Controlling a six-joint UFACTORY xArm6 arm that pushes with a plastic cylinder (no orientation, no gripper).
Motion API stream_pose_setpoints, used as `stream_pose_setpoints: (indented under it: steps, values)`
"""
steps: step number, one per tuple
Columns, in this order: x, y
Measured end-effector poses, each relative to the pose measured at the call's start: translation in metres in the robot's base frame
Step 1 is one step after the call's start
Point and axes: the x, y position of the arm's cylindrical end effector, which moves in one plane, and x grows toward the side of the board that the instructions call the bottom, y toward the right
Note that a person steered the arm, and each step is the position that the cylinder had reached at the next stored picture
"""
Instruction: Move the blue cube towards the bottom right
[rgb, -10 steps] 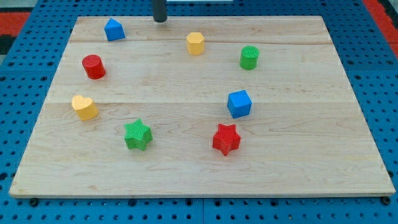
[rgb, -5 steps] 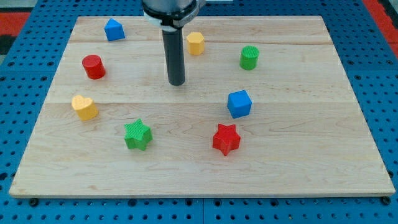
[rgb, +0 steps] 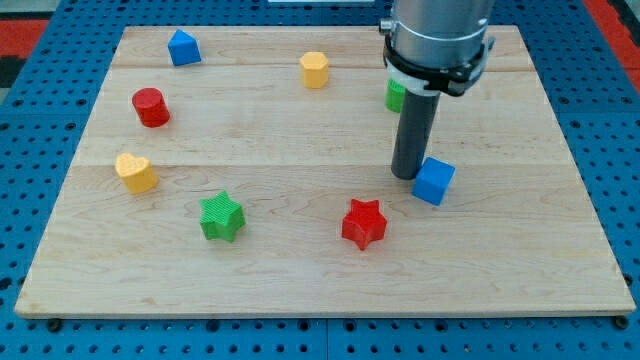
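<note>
my tip (rgb: 407, 175) right up against blue cube (rgb: 434, 181) upper-left side — no fingers, plain rod, holds nothing — red star (rgb: 363, 223) nearby below-left.

green block (rgb: 395, 94) mostly hidden behind arm (rgb: 438, 40)

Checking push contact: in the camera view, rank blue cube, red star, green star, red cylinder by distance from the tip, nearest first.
From my tip:
1. blue cube, right beside it on the view's right.
2. red star, below-left.
3. green star, farther left.
4. red cylinder, far upper left.
</note>
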Motion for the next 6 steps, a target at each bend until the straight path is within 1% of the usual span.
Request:
stream_pose_setpoints:
  steps: [1, 3, 5, 6]
  values:
    - [0.009, 0.0]
    - [0.024, 0.031]
    - [0.03, 0.09]
    - [0.03, 0.099]
